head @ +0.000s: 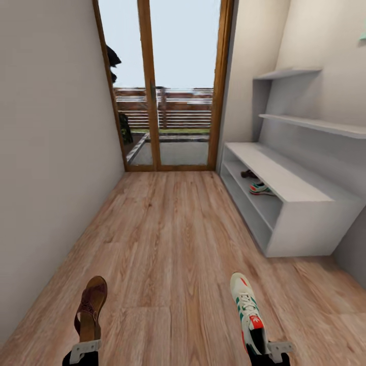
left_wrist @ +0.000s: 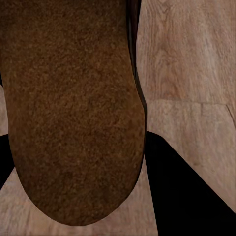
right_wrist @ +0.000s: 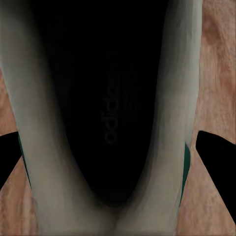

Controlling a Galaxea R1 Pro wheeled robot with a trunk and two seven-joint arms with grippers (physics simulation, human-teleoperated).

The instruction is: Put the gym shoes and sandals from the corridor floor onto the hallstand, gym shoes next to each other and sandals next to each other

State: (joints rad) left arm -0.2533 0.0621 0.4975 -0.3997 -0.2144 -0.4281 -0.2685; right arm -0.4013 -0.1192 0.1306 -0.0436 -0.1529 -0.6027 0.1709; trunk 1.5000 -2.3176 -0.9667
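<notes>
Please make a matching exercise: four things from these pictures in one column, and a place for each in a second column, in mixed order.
Things:
1. brown leather sandal
2. white sneaker with green stripes
3. second white and green sneaker
4. brown shoe, too small to identify

Places:
A. on the light-grey rack's shelf, nearer the glass door
B. at the left gripper
C. on the rack's shelf, nearer the robot
D. at the right gripper

Pairs: 1-B, 2-D, 3-C, 4-A

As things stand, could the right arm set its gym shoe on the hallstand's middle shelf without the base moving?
Probably not. The right gripper holds the gym shoe low and near the robot, while the hallstand stands well ahead to the right across open corridor floor.
</notes>
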